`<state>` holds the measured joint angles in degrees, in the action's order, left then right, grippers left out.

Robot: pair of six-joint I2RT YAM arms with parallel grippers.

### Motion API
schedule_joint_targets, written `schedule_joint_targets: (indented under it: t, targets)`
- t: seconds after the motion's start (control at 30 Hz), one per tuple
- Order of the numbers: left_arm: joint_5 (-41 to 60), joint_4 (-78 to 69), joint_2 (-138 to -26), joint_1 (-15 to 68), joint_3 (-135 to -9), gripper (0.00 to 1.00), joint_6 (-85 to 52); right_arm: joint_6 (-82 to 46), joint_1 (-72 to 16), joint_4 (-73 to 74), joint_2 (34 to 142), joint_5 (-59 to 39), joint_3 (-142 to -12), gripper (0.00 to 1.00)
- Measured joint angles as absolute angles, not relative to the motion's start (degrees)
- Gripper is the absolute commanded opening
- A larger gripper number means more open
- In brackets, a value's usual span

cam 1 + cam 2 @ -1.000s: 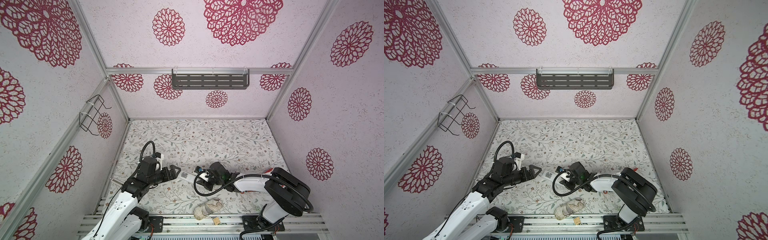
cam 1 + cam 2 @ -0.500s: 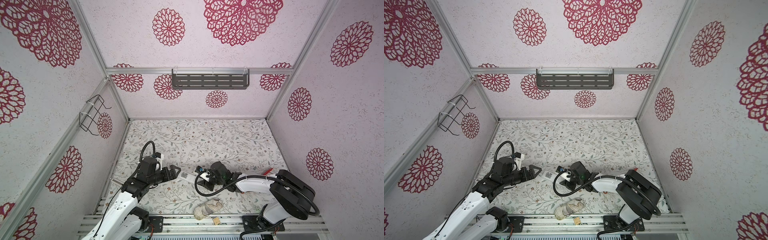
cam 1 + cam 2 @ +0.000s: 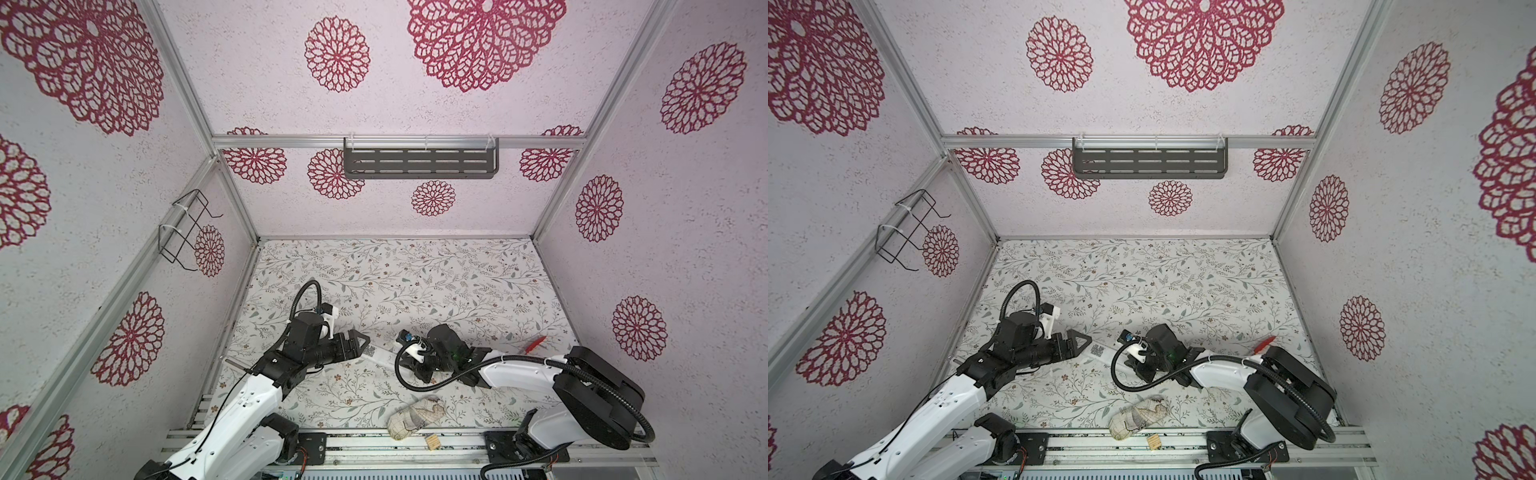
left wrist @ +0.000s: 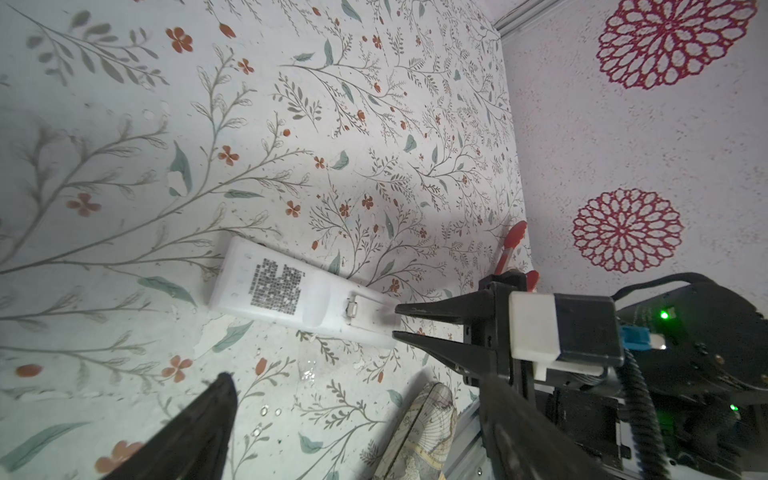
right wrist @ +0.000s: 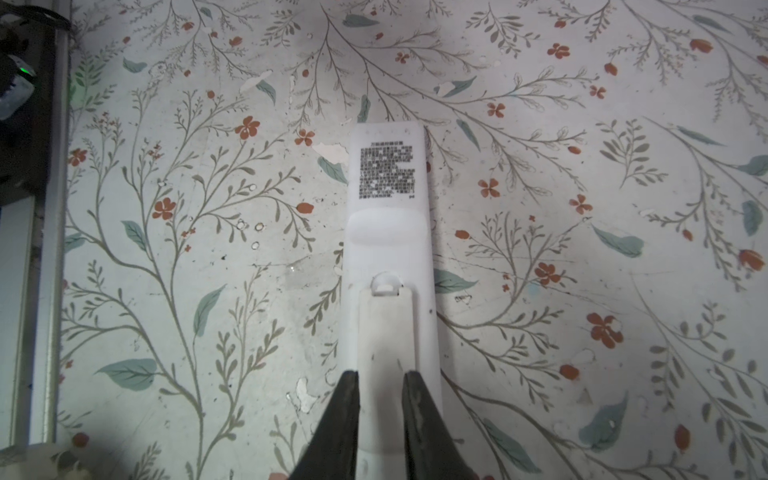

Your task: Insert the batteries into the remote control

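The flowered table (image 3: 415, 282) carries the work near its front edge, where the two arms face each other. A cloth bundle (image 3: 415, 415) lies nearer the front rail, well apart from them. Between the arms the remote (image 3: 377, 356) lies flat with its back upward. The left claw (image 3: 364, 342) stands spread wide and grasps nothing, just beside the remote's label end. The right claw (image 5: 379, 376) is at the opposite end, its jaws drawn close with a narrow gap and the tips over the battery cover (image 5: 386, 332). Whether they pinch the cover's edges or only rest on it cannot be told.

The remote's long axis runs nearly straight from one claw to the other, slanting a little in both top views. In the right wrist view it leads directly away from the right claw: first the cover, then the latch (image 5: 386, 286), then the printed label (image 5: 386, 172) at the far end. So the right arm is the nearer one to the part that matters, and the cover looks closed. The coming move is probably to free the cover at the latch, working along that axis, while the left claw could steady the label end. The batteries show in no view, so where they lie cannot be said
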<state>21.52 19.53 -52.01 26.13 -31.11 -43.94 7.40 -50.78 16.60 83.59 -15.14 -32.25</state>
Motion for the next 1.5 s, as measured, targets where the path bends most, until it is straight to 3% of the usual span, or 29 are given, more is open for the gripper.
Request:
schedule_joint_targets:
  t: [0.37,1.5]
  targets:
    - [21.47,13.78,-55.09,29.15,-30.37,0.87,-45.30,4.32,-50.63,18.22,87.13,-14.61,-32.47,0.15]
    - [19.62,15.22,-53.52,29.39,-30.37,0.97,-44.27,0.23,-51.31,24.10,94.15,-14.52,-36.14,0.14]
